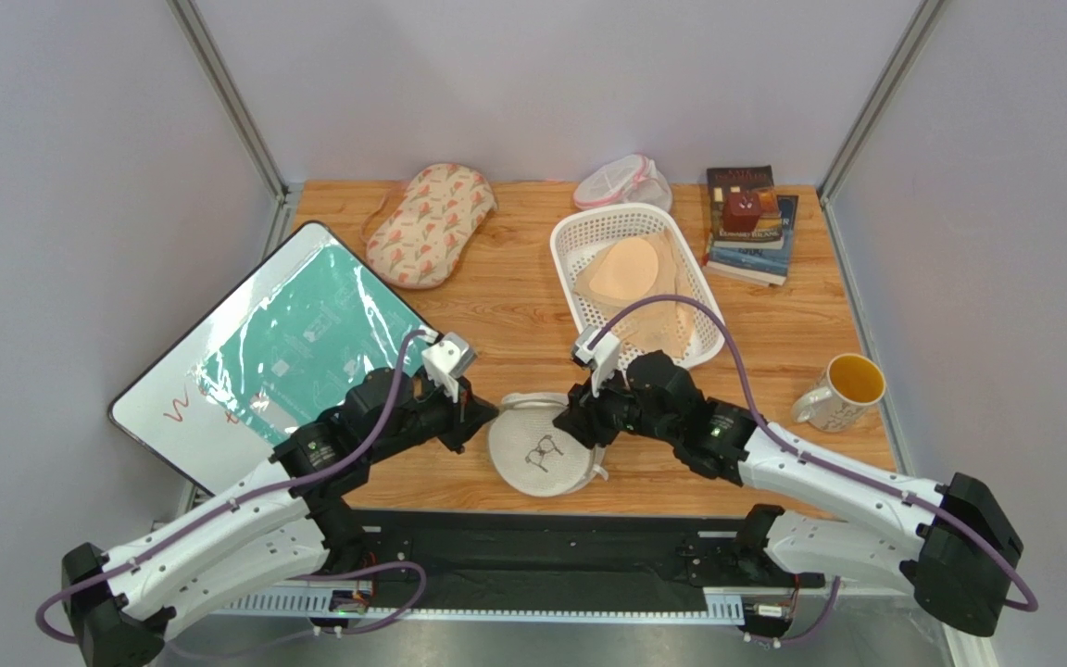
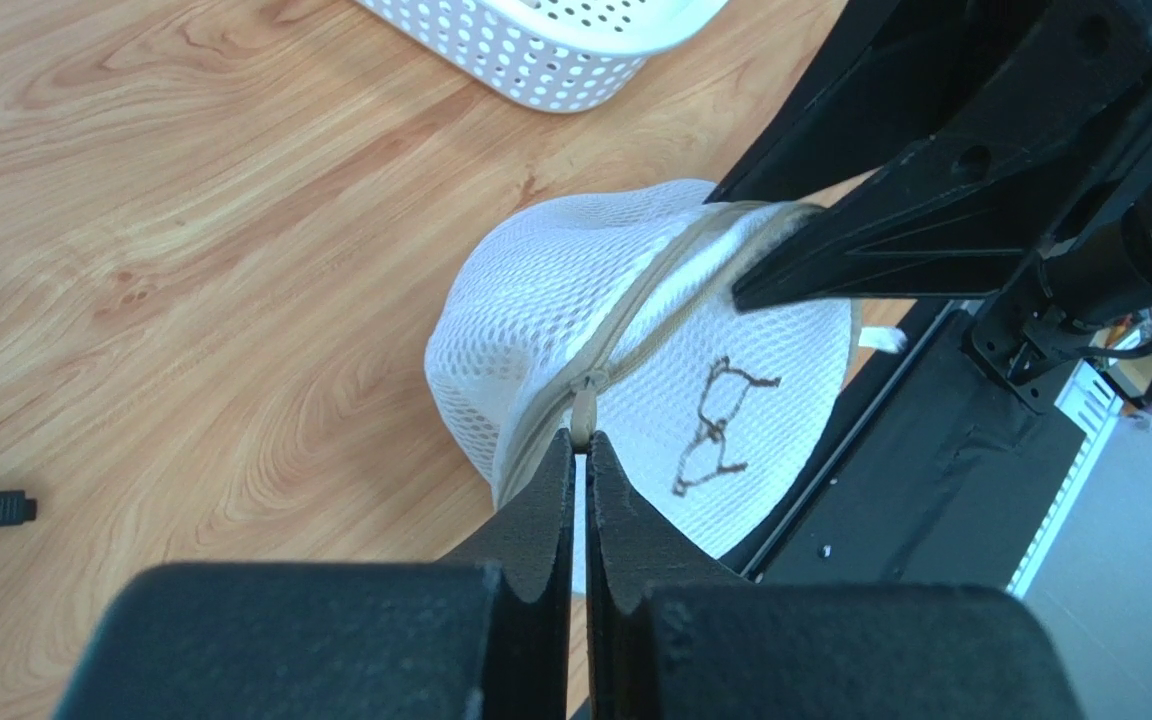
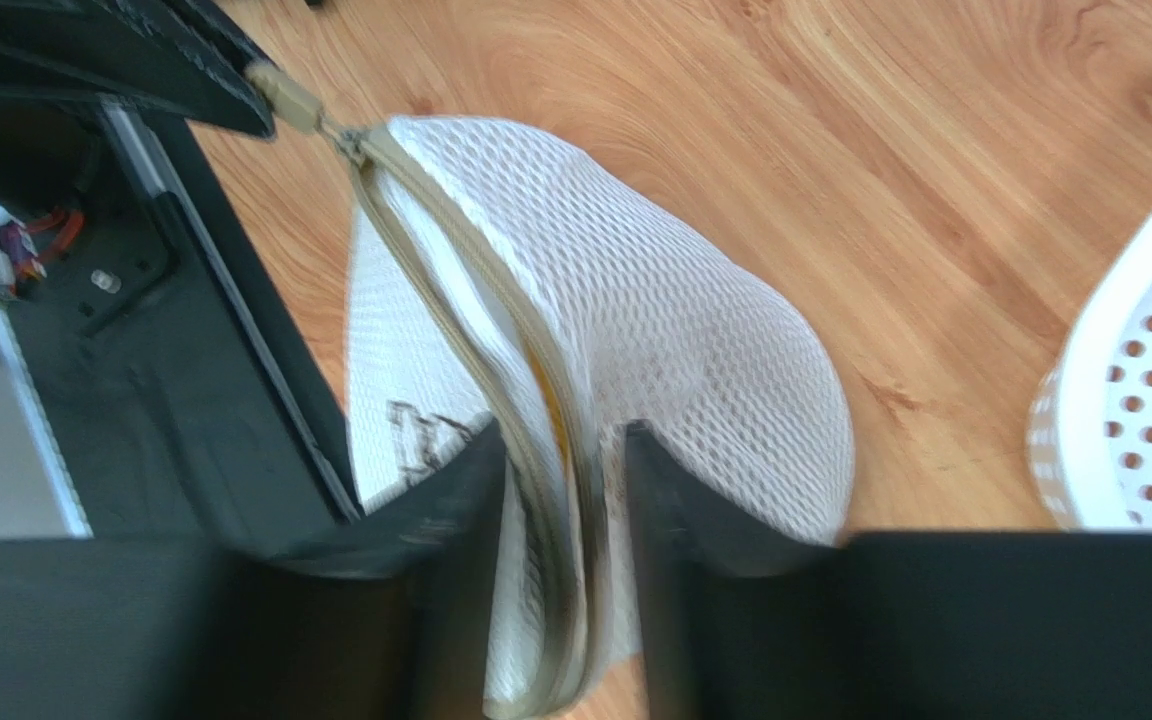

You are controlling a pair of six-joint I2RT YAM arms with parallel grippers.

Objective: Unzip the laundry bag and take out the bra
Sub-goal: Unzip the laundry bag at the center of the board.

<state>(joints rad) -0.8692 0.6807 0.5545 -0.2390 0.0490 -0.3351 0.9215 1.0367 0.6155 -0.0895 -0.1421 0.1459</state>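
Note:
The round cream-white mesh laundry bag (image 1: pixel 542 448) with a black bra icon is held up over the table's near edge between my two grippers. My left gripper (image 1: pixel 486 413) is shut on the bag's beige zipper pull (image 2: pixel 582 414), its fingertips (image 2: pixel 584 440) pressed together at the zip line. My right gripper (image 1: pixel 578 421) is open around the opposite rim of the bag (image 3: pixel 657 330), one finger on each side of the zip seam (image 3: pixel 564 435). The zip gapes slightly there, and a thin mustard-yellow sliver of the bra (image 3: pixel 549 393) shows inside. The rest of the bra is hidden in the bag.
A white perforated basket (image 1: pixel 566 250) holding a pale peach bra (image 1: pixel 623 271) stands just behind the bag. An oval orange-patterned bag (image 1: pixel 431 223), a small pink-trimmed mesh bag (image 1: pixel 619 181), books (image 1: pixel 748 223), a mug (image 1: pixel 845 392) and a whiteboard (image 1: pixel 275 355) surround the area.

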